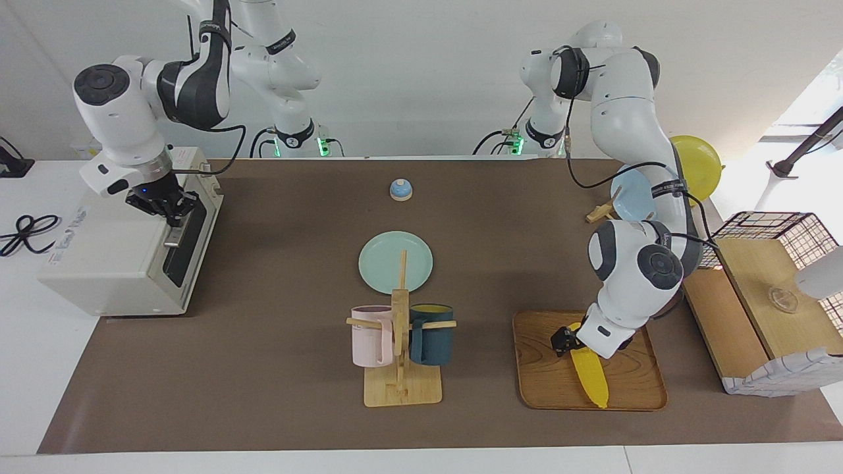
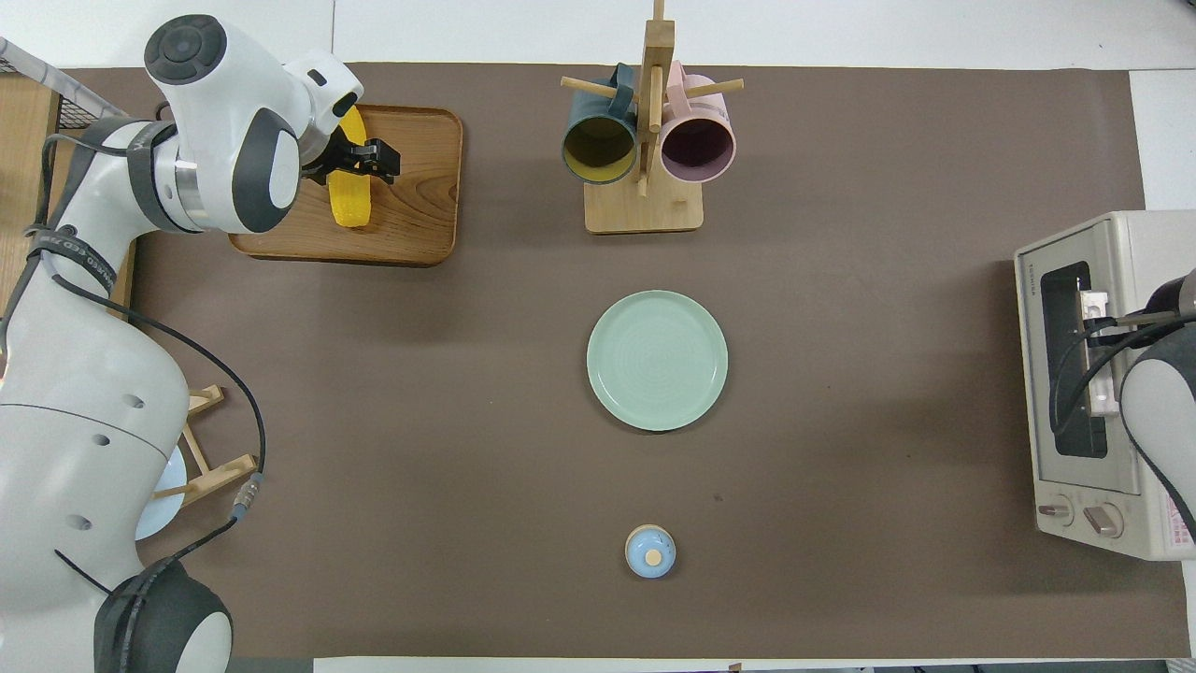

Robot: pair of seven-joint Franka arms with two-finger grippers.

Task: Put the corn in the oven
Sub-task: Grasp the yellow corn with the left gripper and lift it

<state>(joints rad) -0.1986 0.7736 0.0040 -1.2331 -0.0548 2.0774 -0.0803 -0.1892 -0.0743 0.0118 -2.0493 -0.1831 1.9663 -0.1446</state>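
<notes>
The corn point(image 1: 588, 370) point(image 2: 349, 187) lies flat in the wooden tray point(image 1: 546, 375) point(image 2: 420, 196), at the left arm's end of the table point(image 1: 276, 368) point(image 2: 841, 140). It is long and thin. Its long side runs from nearer the robots to farther from them, leaning a little. The thin tip points away from the robots. The fat end is the end nearer to the robots.

The left pincer point(image 1: 568, 336) point(image 2: 360, 161) is down low over the corn, part way along it, near the fat end. It is spread wide. One finger is on each side of the corn, across its width. I cannot tell if the fingers touch the corn. The corn is not lifted; it lies on the tray.

The oven point(image 1: 112, 263) point(image 2: 1112, 393) stands at the right arm's end of the table, well apart from the corn. Its door point(image 1: 188, 243) point(image 2: 1074, 365) is closed. The right pincer point(image 1: 164, 205) is squeezed shut at the silver handle point(image 1: 174, 232) point(image 2: 1098, 355) on the door.

A green plate point(image 1: 395, 262) point(image 2: 657, 360) sits in the middle of the table. A wooden mug rack point(image 1: 400, 355) point(image 2: 645, 121) with a pink mug point(image 1: 370, 334) point(image 2: 696, 140) and a dark blue mug point(image 1: 431, 333) point(image 2: 600, 140) stands farther from the robots than the plate.
</notes>
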